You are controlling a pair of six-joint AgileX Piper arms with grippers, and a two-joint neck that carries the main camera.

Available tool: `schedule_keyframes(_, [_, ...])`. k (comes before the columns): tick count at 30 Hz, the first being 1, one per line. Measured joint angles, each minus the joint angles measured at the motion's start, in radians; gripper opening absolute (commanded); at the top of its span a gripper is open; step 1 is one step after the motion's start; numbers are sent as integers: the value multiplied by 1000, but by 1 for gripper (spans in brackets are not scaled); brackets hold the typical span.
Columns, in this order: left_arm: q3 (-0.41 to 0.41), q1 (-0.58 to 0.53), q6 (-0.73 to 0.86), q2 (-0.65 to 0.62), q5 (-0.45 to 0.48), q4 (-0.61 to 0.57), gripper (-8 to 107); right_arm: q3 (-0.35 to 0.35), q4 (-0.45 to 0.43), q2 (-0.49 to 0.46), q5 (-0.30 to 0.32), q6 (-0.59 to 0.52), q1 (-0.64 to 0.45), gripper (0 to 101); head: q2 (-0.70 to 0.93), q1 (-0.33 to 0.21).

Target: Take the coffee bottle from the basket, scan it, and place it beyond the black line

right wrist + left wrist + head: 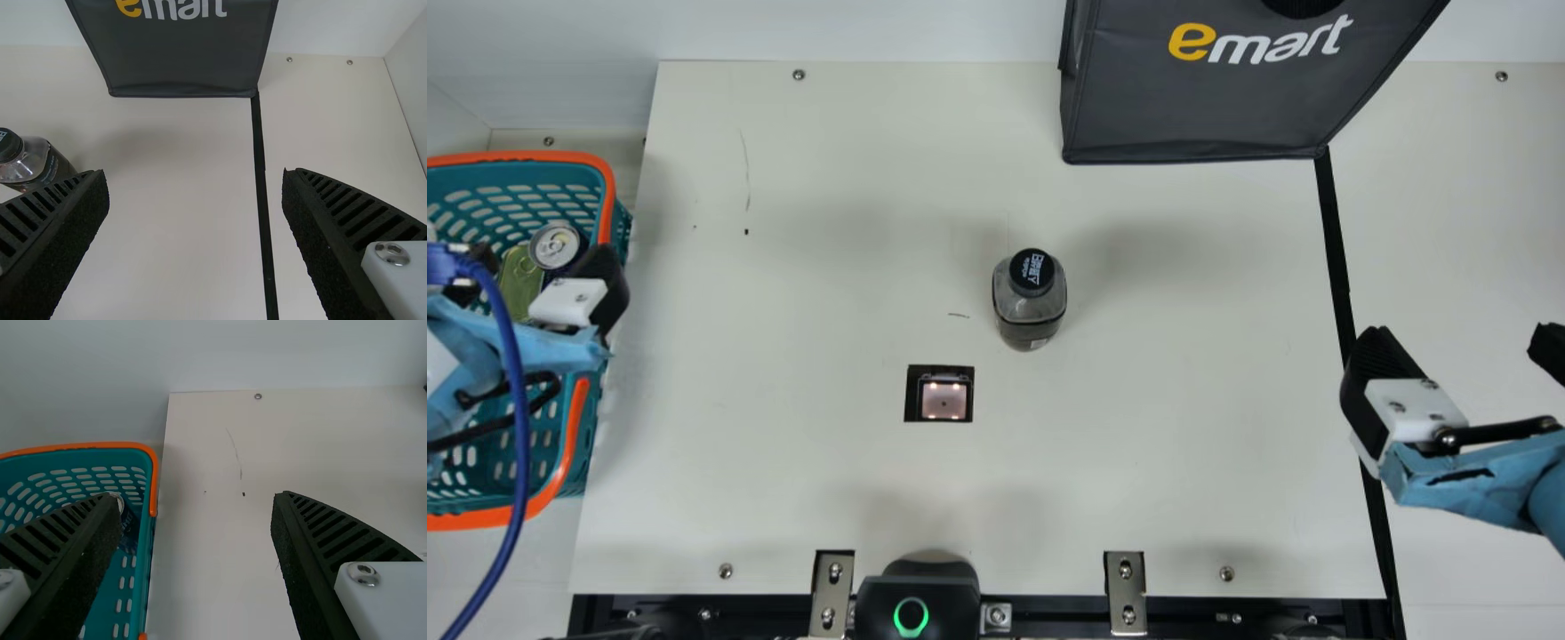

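Left end effector (546,265) over basket rim (608,209)

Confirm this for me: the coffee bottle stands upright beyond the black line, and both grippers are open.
Not quite: the main view shows the coffee bottle short of the black line, on the side towards the basket. It does stand upright, and both the left gripper and right gripper are open.

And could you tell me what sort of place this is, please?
Probably a mock store checkout: a shopping basket, a scanner set into the table, and a dark shopping bag.
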Motion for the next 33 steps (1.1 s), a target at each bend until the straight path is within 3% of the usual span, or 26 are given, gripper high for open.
schedule_keyframes(33, [47,9,91,-72,36,-59,90,0,0,0,0,0,0,91,0,-2])
